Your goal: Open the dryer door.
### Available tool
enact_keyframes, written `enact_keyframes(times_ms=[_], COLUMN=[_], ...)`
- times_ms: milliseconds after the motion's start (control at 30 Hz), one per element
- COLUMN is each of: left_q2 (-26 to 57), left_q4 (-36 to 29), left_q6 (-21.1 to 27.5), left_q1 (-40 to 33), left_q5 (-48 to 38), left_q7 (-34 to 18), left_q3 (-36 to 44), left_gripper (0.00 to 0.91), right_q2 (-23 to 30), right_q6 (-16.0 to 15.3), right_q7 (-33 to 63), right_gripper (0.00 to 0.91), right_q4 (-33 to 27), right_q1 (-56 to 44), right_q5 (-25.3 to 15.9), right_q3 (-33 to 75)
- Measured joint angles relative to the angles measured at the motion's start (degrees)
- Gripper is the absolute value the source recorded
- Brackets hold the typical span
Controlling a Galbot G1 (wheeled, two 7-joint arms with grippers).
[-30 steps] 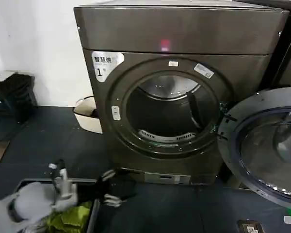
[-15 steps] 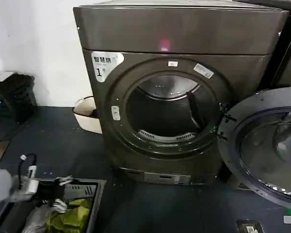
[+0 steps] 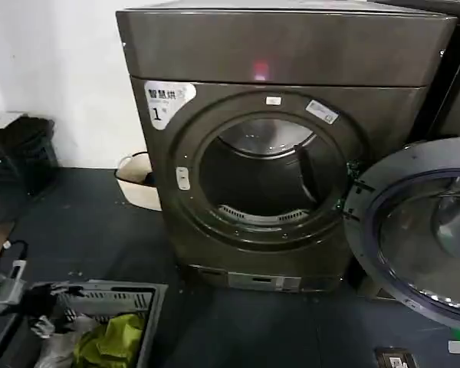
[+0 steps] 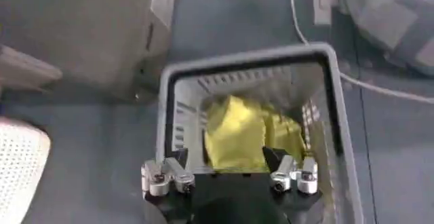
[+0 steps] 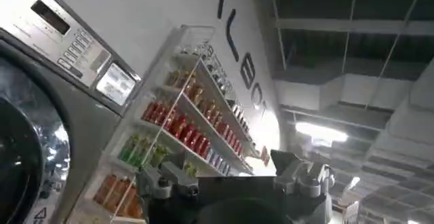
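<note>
Dryer door [image 3: 425,238] hangs swung wide at 4 o'clock of the dryer [image 3: 284,146], drum mouth exposed; opening looks done. Left gripper [image 4: 230,176] sits at 8 o'clock over the laundry basket [image 4: 178,83], jaws spread, holding nothing. Right gripper [image 5: 234,180] empty, fingers apart, aimed ceilingward. Next: grab laundry from the basket.

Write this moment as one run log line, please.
dryer door: open | drum: empty | left gripper: jaws open over laundry basket | right gripper: raised
</note>
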Motion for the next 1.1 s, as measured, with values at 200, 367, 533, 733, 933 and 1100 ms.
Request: enact_keyframes(times_ms=[200,367,533,733,933,1100], left_q2=[1.7,2.0,1.7,1.0,0.9,0.9], left_q4=[1.9,3.0,4.1,4.6,5.4,5.0], left_q6=[-2.2,-3.3,-4.8,-6.1,-5.8,-5.4], left_q1=[-0.7,-1.2,-1.2,-1.2,-1.1,-1.0], left_q5=[4.7,7.1,9.0,10.4,11.2,10.9], left_q7=[2.8,4.4,5.7,5.7,5.5,5.5], left_q3=[-0.4,-0.4,-0.4,-0.3,-0.3,-0.4], left_gripper=[0.907,0.907,0.907,0.907,0.907,0.907], right_q2=[-0.1,-0.2,-0.2,-0.1,0.0,0.0], right_q6=[0.0,0.0,0.0,0.1,0.3,0.4], right_q7=[0.0,0.0,0.0,0.0,0.0,-0.1], right_gripper=[0.907,0.907,0.907,0.907,0.907,0.907], right_q4=[-0.2,-0.4,-0.3,-0.2,-0.4,-0.4], right_q1=[0.3,0.3,0.2,0.3,0.2,0.1], right_q5=[-0.1,-0.3,-0.4,-0.5,-0.6,-0.7], right_q3=[-0.1,-0.1,0.0,0.0,0.1,0.0])
